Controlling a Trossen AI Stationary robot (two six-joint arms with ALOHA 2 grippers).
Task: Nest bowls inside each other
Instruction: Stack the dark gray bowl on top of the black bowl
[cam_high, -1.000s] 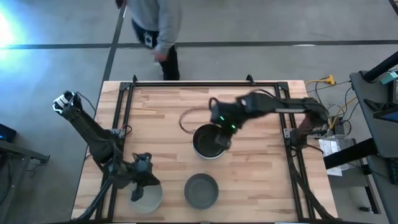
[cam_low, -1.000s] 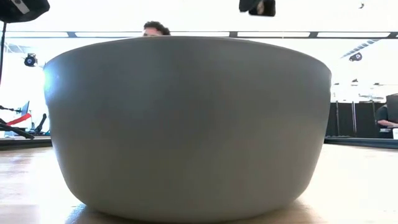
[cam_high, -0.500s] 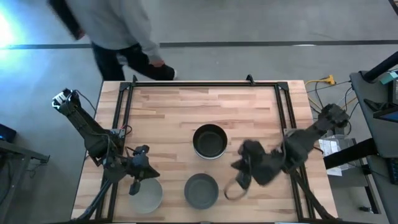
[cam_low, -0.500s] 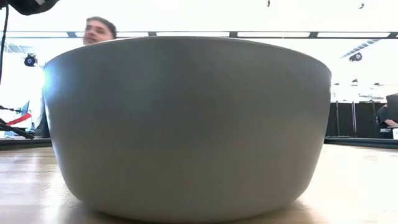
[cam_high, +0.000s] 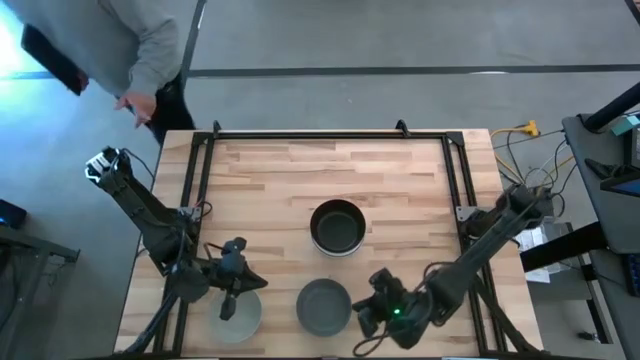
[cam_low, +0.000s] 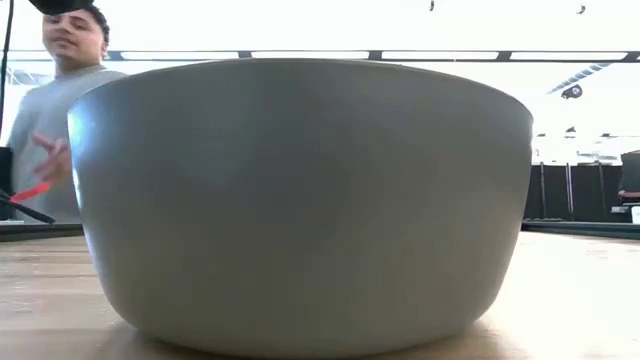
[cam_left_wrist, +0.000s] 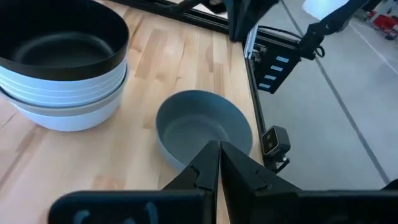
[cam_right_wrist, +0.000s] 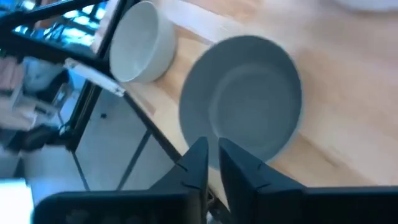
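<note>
Mostly done: stack w/ black bowl on top sits mid-table. Grey bowl & pale bowl still loose by near edge. Right gripper beside grey bowl, left gripper over pale bowl, both clenched, empty.

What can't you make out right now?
1. Low view: the grey bowl fills the frame, hiding the other bowls.
2. High view: the black bowl tops the stack and hides how many bowls lie under it.
3. High view: the left tool covers part of the pale bowl.
</note>
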